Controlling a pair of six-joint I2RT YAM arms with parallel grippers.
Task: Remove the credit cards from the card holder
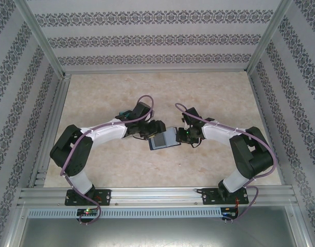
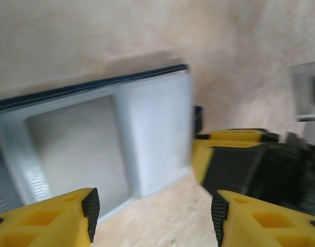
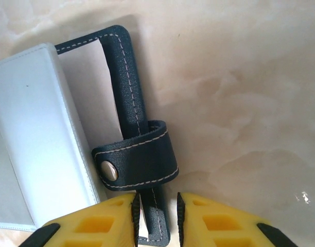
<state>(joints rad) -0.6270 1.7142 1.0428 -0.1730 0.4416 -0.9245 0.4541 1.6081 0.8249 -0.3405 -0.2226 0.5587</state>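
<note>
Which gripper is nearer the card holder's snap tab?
Right. The right gripper has its fingers part open over the navy edge of the card holder, just beside the snap tab. The left gripper hangs open by the grey pocket on the opposite side.

So the card holder (image 1: 164, 138) was open at the middle of the table (image 1: 147, 92), between the arms. The left gripper (image 1: 158, 128) was just beside its left side, the right gripper (image 1: 182, 135) part open over its right edge by the tab (image 3: 139, 159).
</note>
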